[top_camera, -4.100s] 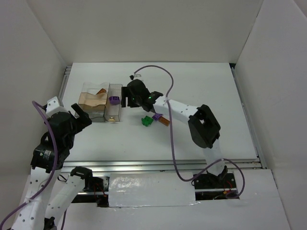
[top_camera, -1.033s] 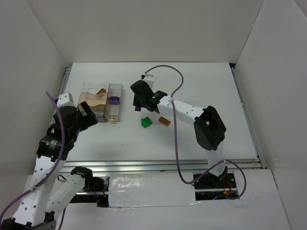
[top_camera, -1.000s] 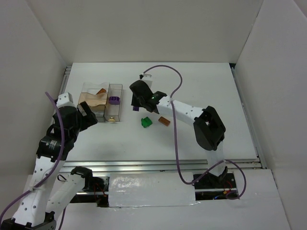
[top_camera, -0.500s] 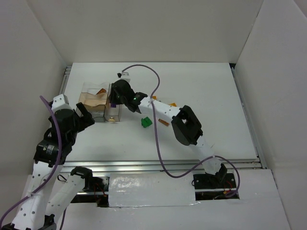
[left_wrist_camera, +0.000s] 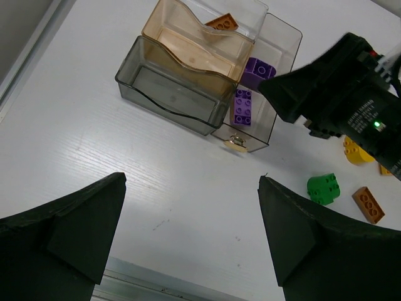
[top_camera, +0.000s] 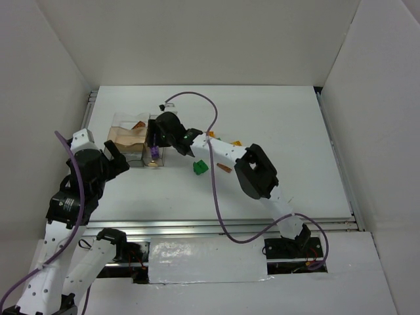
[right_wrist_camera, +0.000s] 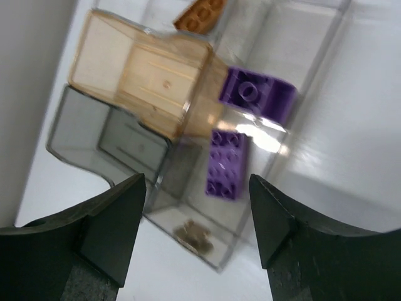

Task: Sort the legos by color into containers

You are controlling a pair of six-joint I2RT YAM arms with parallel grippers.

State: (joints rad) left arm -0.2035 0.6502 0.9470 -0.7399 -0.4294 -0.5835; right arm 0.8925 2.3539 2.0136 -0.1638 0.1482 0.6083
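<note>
Looking past the left gripper [left_wrist_camera: 191, 188], hanging wide open near the bins [left_wrist_camera: 182, 113], I'd worry the right gripper [right_wrist_camera: 195, 182], jaws parted and empty above the long purple brick [right_wrist_camera: 224, 164] lying in the narrow bin [left_wrist_camera: 279, 41], might clip its wall leaving and tip it.

The top camera looks down from behind; both wrist cameras, nearer, face down onto the containers [left_wrist_camera: 164, 100].

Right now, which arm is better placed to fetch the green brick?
Probably right: the right gripper, open, hovers near the green brick, while a stretch of open table lies between that brick and the left gripper.
</note>
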